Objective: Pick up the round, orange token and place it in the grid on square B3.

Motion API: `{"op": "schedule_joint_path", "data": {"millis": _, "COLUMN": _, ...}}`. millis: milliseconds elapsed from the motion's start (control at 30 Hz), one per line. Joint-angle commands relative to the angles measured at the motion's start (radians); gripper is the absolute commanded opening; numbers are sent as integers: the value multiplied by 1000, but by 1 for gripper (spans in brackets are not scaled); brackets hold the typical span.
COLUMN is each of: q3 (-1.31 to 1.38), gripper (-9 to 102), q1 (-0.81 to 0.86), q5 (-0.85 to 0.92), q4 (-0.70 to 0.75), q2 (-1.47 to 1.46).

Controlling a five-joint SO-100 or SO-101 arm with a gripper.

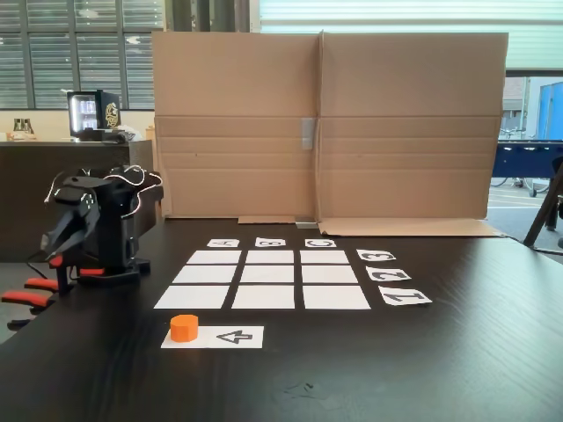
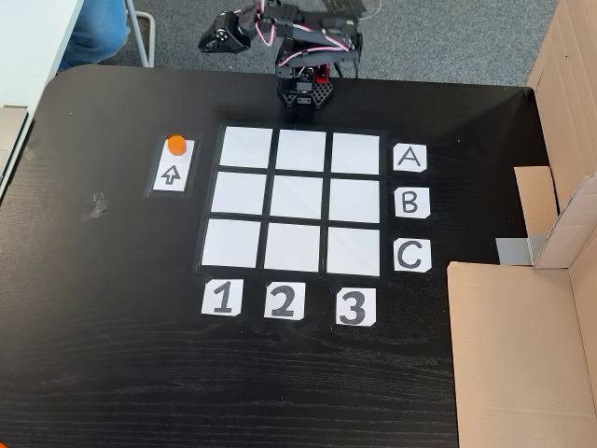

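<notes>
The small matte orange plastic token [image 1: 184, 327], light and rigid, sits beside the white paper grid [image 1: 263, 280]; I'd pinch its curved sides. Jaws shut, empty.

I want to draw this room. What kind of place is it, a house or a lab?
Probably a lab or workshop in an office building. A small robot arm sits on a black table beside a paper grid, with cardboard screens behind and big windows with blinds.
</notes>
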State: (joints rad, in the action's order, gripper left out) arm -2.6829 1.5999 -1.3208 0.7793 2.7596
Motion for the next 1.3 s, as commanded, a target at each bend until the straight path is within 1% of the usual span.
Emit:
{"op": "schedule_joint_path", "data": {"millis": 0, "q3": 239, "gripper": -1, "q1": -31, "q5": 0, "q4": 86, "q2": -202}}
{"op": "schedule_joint_path", "data": {"millis": 100, "q3": 433, "gripper": -1, "q1": -71, "q5": 8, "q4": 193, "q2": -374}}
{"op": "schedule_joint_path", "data": {"millis": 233, "q3": 620, "gripper": 0, "q1": -164, "q5": 101, "q4": 330, "q2": -543}}
{"op": "schedule_joint_path", "data": {"millis": 267, "q3": 669, "gripper": 2, "q1": -175, "q5": 106, "q4": 360, "q2": -578}}
{"op": "schedule_joint_path", "data": {"millis": 367, "q3": 815, "gripper": 13, "q1": -192, "q5": 107, "q4": 440, "q2": -666}}
{"op": "schedule_joint_path", "data": {"millis": 433, "q3": 896, "gripper": 19, "q1": -213, "q5": 117, "q4": 491, "q2": -713}}
{"op": "schedule_joint_path", "data": {"millis": 500, "q3": 976, "gripper": 20, "q1": -225, "q5": 130, "q4": 557, "q2": -772}}
{"op": "schedule_joint_path", "data": {"millis": 600, "q3": 1078, "gripper": 26, "q1": -244, "q5": 127, "q4": 663, "q2": -857}}
{"op": "schedule_joint_path", "data": {"millis": 667, "q3": 1164, "gripper": 28, "q1": -259, "q5": 127, "q4": 770, "q2": -916}}
{"op": "schedule_joint_path", "data": {"millis": 700, "q3": 1193, "gripper": 28, "q1": -270, "q5": 121, "q4": 793, "q2": -936}}
{"op": "schedule_joint_path", "data": {"millis": 1000, "q3": 1262, "gripper": 31, "q1": -373, "q5": 123, "q4": 792, "q2": -1078}}
{"op": "schedule_joint_path", "data": {"millis": 1267, "q3": 1373, "gripper": 32, "q1": -448, "q5": 127, "q4": 792, "q2": -1302}}
